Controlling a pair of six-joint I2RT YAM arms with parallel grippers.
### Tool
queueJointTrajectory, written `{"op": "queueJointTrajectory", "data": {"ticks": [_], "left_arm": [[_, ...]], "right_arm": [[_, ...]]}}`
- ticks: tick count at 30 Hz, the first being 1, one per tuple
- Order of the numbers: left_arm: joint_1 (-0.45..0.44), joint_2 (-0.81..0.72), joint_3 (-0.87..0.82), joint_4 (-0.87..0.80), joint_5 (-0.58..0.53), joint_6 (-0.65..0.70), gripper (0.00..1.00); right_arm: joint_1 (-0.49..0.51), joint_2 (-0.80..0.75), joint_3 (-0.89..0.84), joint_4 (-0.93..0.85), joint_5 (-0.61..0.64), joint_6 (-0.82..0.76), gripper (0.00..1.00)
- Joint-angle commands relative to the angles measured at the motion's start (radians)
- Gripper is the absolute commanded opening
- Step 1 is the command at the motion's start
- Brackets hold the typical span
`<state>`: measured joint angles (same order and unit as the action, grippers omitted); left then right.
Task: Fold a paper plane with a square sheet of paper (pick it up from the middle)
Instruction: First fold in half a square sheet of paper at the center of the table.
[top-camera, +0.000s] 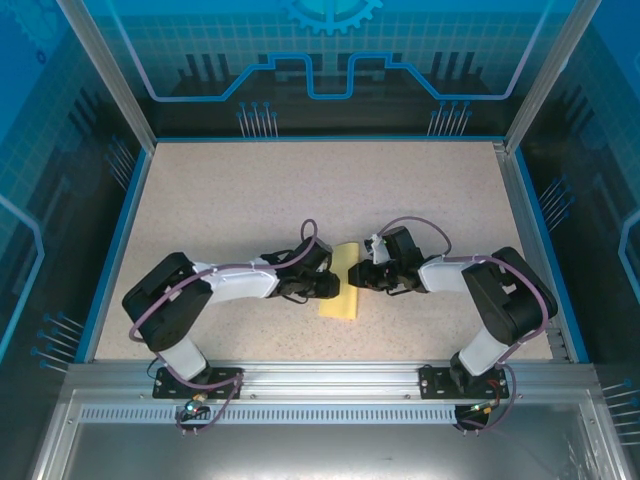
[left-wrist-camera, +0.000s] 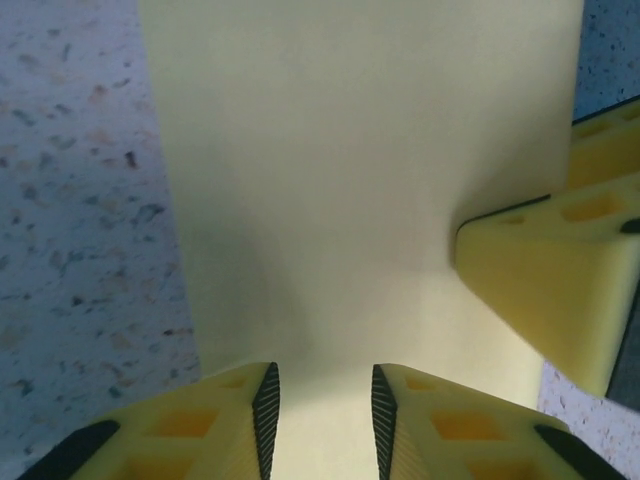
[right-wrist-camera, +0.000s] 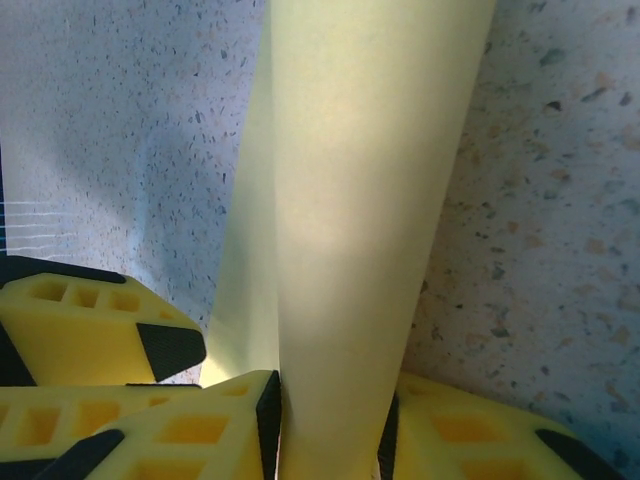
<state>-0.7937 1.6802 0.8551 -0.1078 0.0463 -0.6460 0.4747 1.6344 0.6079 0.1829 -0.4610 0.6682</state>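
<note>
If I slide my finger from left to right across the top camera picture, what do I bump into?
left arm → left gripper → yellow paper → right gripper → right arm

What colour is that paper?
The paper is plain pale yellow; left wrist view shows it best.

Sheet of paper (top-camera: 340, 285) between two tools
On the bench (top-camera: 250, 200): left tool (top-camera: 329, 286) at its left edge, right tool (top-camera: 357, 279) at its right.
</note>
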Motion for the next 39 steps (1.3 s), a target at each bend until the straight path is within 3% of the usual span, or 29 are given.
{"op": "queueJointTrajectory", "data": {"ticks": [1,9,14,19,28,39], "left_arm": [[-0.015,0.034,0.040,-0.058,-0.061,0.030,0.33],[-0.027,0.089,0.047,-0.048,-0.057,0.032,0.30],[-0.027,0.087,0.045,-0.042,-0.048,0.037,0.30],[-0.029,0.087,0.044,-0.020,-0.022,0.028,0.30],[-0.030,0.076,0.047,-0.008,-0.004,0.028,0.31],[-0.030,0.037,0.037,0.017,0.029,0.019,0.34]], "right_arm": [[-0.014,-0.014,0.007,-0.037,0.001,-0.017,0.35],[-0.013,-0.043,0.026,-0.100,0.033,-0.040,0.43],[-0.005,-0.109,0.066,-0.243,0.137,-0.089,0.52],[0.007,-0.102,0.087,-0.279,0.178,-0.108,0.55],[0.034,-0.050,0.105,-0.254,0.185,-0.105,0.54],[0.039,-0.038,0.136,-0.350,0.236,-0.161,0.38]]}}
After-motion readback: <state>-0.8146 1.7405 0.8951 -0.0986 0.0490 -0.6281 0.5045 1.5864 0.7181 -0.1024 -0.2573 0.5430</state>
